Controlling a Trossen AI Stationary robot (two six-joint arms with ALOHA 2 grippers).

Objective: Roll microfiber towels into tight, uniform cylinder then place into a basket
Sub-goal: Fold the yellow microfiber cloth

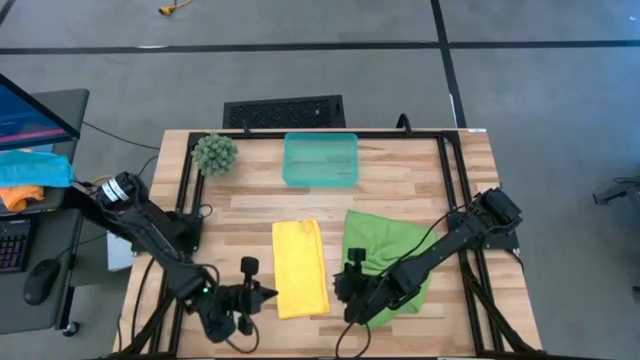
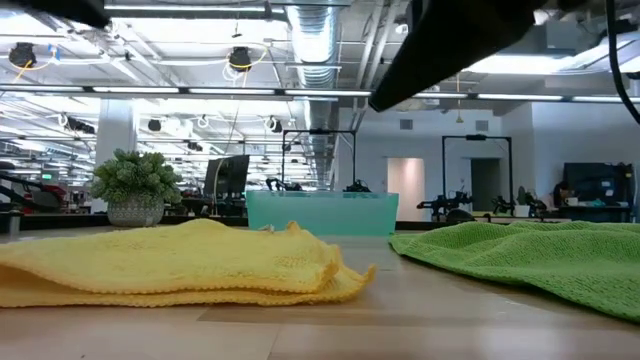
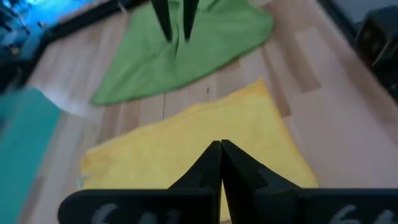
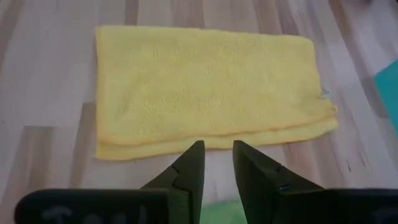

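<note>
The bright yellow towel lies folded into a long strip on the table's middle; it also shows in the right wrist view. The lime green towel lies spread and rumpled to its right. The teal basket stands behind them. My left gripper is shut, at the yellow towel's left long edge near its near end. My right gripper is open by a narrow gap. It stands over the green towel's left edge and points at the yellow towel's right long edge. My left gripper's shut fingertips stand over the yellow towel's left edge, coming at a downward slant from the table's left. They do not touch the cloth. My right gripper touches nothing that I can see.
A fuzzy green ball-shaped plant stands at the table's far left, beside the basket. A black frame rail runs around the table top. Bare wood lies between the towels and the basket, and at the near edge.
</note>
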